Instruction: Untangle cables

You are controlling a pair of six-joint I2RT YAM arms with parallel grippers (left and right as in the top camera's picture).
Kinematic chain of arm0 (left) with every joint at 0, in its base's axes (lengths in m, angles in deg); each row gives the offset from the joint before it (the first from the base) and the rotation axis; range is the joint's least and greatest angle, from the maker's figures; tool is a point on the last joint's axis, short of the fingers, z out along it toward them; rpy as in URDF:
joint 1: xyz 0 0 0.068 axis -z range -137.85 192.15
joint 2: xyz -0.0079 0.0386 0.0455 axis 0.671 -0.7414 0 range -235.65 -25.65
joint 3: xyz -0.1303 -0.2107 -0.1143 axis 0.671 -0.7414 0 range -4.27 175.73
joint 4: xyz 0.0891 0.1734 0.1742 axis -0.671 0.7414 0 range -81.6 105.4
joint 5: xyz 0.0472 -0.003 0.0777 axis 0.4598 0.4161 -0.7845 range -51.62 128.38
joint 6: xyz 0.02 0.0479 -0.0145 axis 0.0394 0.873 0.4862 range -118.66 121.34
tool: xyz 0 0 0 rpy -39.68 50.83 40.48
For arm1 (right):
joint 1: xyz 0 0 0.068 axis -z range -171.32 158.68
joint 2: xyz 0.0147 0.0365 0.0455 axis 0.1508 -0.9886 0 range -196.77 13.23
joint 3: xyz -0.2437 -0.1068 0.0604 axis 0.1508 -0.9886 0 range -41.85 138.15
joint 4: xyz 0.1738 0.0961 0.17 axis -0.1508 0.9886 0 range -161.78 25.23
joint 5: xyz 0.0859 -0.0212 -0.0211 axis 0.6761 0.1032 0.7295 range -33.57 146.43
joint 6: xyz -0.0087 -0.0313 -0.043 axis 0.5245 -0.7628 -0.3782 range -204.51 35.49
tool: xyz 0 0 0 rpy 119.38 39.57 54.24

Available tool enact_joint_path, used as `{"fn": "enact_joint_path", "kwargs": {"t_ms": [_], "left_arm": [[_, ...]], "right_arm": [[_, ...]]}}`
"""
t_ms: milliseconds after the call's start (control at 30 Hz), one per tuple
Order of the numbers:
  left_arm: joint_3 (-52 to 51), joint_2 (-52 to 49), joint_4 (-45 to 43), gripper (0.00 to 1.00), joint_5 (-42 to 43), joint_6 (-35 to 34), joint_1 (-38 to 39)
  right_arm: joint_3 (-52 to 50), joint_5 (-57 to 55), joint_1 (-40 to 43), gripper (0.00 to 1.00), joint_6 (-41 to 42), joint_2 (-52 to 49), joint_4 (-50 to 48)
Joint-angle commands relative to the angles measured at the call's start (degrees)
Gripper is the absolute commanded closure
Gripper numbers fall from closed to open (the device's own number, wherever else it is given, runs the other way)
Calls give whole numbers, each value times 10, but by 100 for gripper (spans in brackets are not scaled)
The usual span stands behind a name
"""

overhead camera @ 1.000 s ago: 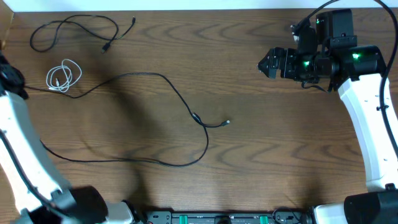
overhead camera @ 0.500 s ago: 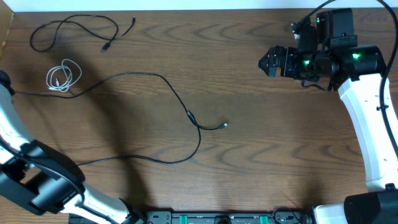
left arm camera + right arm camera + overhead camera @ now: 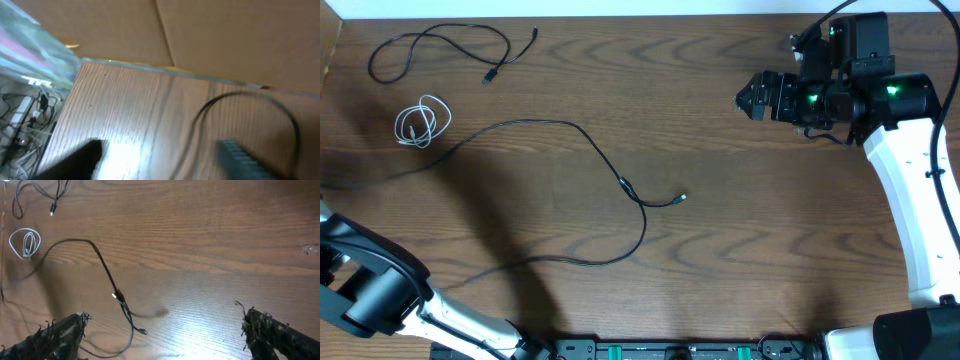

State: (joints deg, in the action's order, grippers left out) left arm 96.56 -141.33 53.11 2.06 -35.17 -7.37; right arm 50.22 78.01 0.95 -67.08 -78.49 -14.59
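Hovering right pincer wide open, empty, left pincer parted

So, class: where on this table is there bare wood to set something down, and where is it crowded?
Bare: the wide stretch between the long black cable and the right gripper, plus the near-right side. Crowded: far-left corner, with the white coil and short black cable.

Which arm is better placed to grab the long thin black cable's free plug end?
Right, probably: the right gripper is open, faces the long thin black cable's plug end, and its camera sees it. The left arm sits folded at the near-left corner.
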Motion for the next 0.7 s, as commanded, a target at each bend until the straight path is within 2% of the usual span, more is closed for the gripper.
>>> {"fn": "enact_joint_path", "kwargs": {"t_ms": [0,133,467,667], "left_arm": [[1,1,-4,7,-2,40,8],[2,11,5,7,16,42,25],[2,140,42,7,191,50,121],[2,196,87,6,346,55,210]], "right_arm": [[0,-2,1,1,8,4,3],[0,-3,1,1,8,4,5],[0,-7,-6,1,-13,2,27],[0,-7,-8,1,-21,-7,22]]}}
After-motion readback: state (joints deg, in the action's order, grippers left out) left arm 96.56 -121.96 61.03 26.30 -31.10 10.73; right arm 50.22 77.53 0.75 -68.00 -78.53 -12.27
